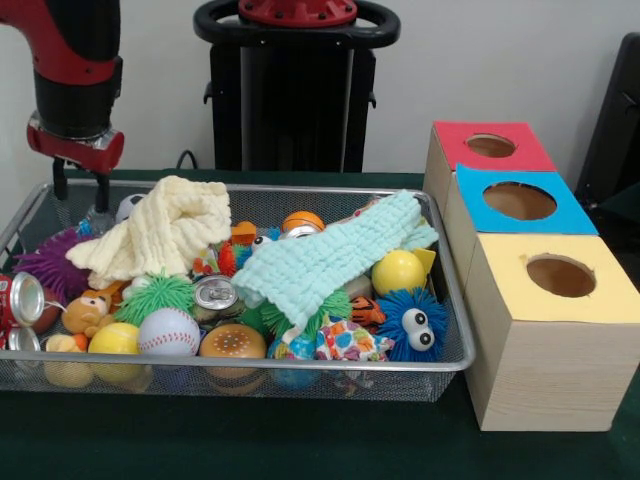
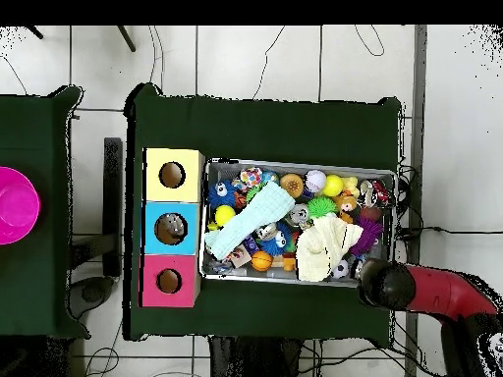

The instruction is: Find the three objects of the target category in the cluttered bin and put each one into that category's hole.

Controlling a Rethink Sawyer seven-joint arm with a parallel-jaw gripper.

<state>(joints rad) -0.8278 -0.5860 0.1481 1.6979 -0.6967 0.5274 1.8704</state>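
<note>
The cluttered bin is a wide silver wire-mesh basket full of toys, also seen from overhead. My gripper hangs over the bin's far left corner in the front view, open and empty, just above a clear plastic bottle. From overhead, the arm's end hides the gripper. The hole in the red-topped wooden box lies at the far right, and shows from overhead. In the bin are a pale yellow cloth, a mint cloth, balls, furry toys and cans.
A blue-topped box and a yellow-topped box stand in a row with the red one, right of the bin. The robot's black pedestal is behind the bin. A pink bowl sits on a side table.
</note>
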